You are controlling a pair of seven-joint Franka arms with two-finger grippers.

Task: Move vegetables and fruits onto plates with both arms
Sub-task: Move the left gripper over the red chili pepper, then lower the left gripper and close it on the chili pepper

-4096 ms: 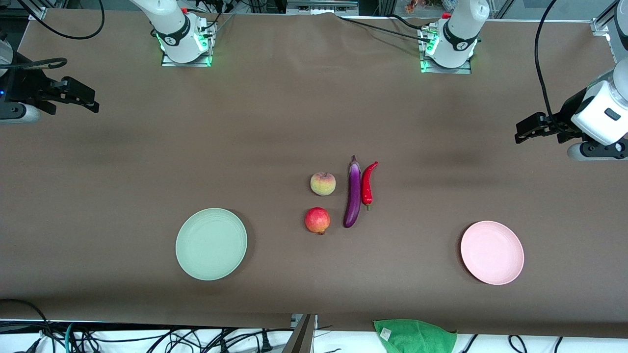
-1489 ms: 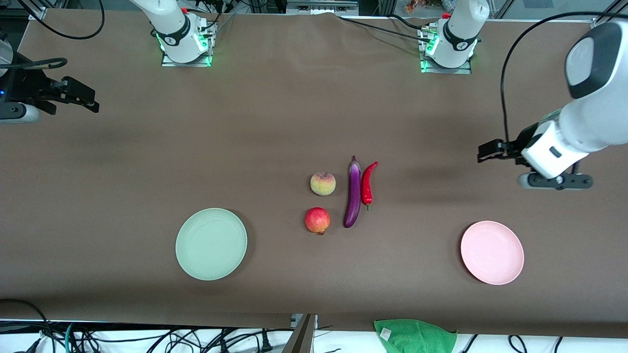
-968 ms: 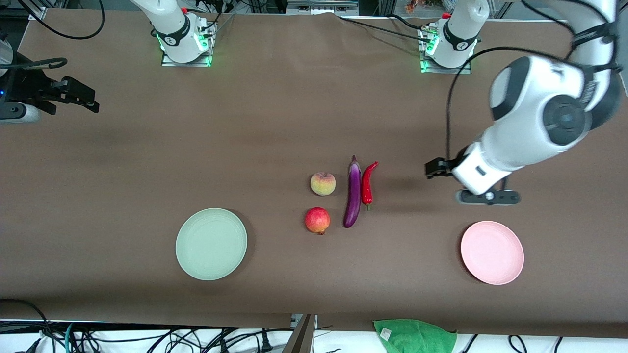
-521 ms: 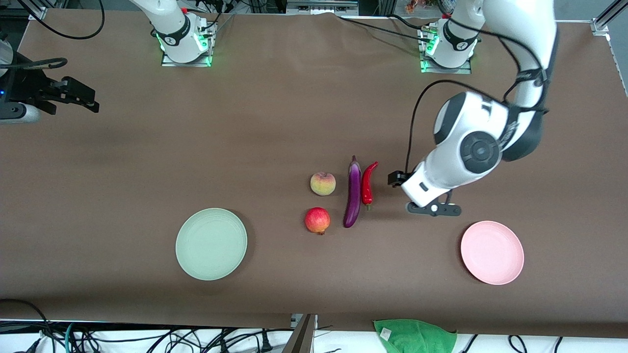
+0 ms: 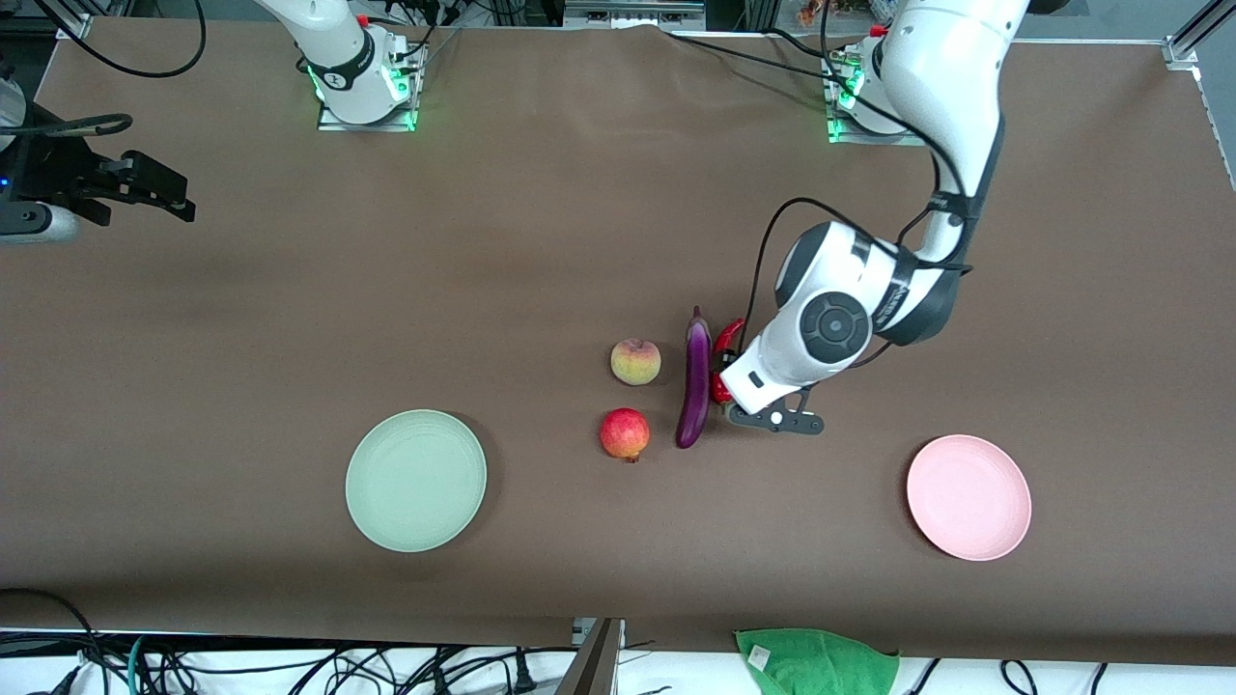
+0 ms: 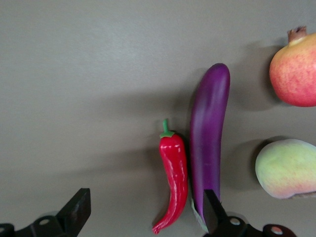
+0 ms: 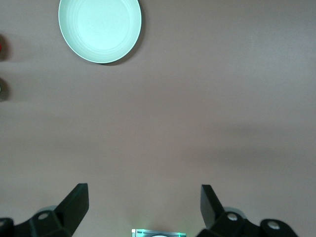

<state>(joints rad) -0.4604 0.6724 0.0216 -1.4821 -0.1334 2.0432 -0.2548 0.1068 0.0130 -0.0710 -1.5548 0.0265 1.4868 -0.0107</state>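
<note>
The red chili [image 6: 174, 177] and the purple eggplant [image 6: 207, 138] lie side by side mid-table, touching. My left gripper [image 6: 144, 207] hangs open over them: the chili's tip lies between its fingers, and one finger is over the eggplant's stem end. In the front view the left gripper [image 5: 830, 328] covers only the middle of the chili [image 5: 726, 337]. Beside the eggplant [image 5: 693, 386], on the right arm's side, lie the peach [image 5: 635, 362] and the red fruit [image 5: 625, 433]. The mint plate [image 5: 416, 480] and pink plate [image 5: 969, 497] hold nothing. My right gripper [image 5: 179, 203] waits open at the right arm's end of the table.
A green cloth [image 5: 816, 661] hangs off the table edge nearest the front camera. The right wrist view looks down on bare brown table, the mint plate [image 7: 99, 28] and the green-lit arm base [image 7: 158, 232]. Cables run along the table's edges.
The left arm has swung in from the left arm's end of the table and now holds its open gripper over the chili. The right arm and all the produce have not moved.
</note>
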